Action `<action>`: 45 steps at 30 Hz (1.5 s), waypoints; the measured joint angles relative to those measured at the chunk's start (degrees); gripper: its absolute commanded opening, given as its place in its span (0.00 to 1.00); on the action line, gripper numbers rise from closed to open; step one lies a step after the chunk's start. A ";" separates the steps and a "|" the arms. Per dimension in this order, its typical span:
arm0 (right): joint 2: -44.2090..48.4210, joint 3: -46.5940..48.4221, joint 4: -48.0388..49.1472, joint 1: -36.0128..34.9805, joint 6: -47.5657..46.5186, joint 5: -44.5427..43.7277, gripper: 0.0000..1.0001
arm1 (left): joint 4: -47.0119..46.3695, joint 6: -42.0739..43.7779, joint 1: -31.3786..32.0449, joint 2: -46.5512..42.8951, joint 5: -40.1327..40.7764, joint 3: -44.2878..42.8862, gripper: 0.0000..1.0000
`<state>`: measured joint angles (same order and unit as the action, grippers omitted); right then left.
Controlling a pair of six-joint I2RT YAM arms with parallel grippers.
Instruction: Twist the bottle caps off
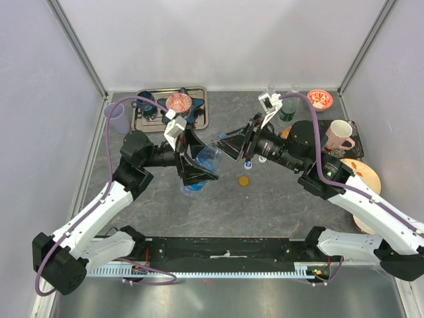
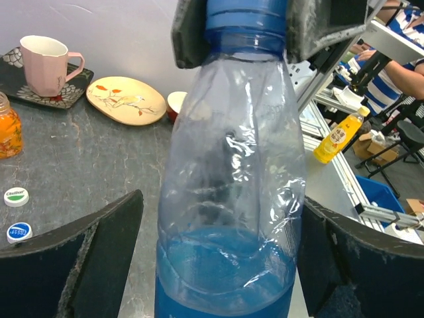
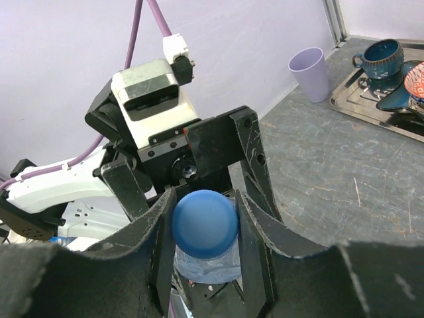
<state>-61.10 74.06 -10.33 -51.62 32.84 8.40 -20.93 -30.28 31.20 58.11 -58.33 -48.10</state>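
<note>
**The right end effector (image 3: 205,222) is clamped on the blue cap (image 3: 205,228), but the bottle (image 2: 232,165) could just spin.**

The blue cap sits right between the right fingers, and the bottle hangs out from it. The left end effector (image 2: 222,202) is spread wide around the bottle's body, with a gap on one side, so it is not gripping. If the cap turns now, I think the whole bottle will turn too, or slip and fall. The white-and-green cap (image 2: 16,196), white-and-blue cap (image 2: 19,232) and orange cap (image 1: 244,180) lie loose on the bench (image 2: 86,172).
</note>
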 measured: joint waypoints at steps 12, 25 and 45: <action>-1.49 0.00 0.61 0.20 -0.15 0.52 0.69 | 3.02 3.50 0.04 -0.55 -1.75 0.02 0.46; -2.56 7.43 -8.61 0.09 -0.42 -18.88 0.88 | 15.82 14.69 6.08 -4.17 26.25 -0.02 0.40; -13.97 13.25 -11.67 0.09 3.21 -23.69 0.65 | 21.31 30.36 23.19 -4.59 71.89 -0.94 0.35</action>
<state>-75.07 87.31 -22.00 -51.53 36.05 -15.29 0.38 0.08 54.39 53.52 13.56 -49.04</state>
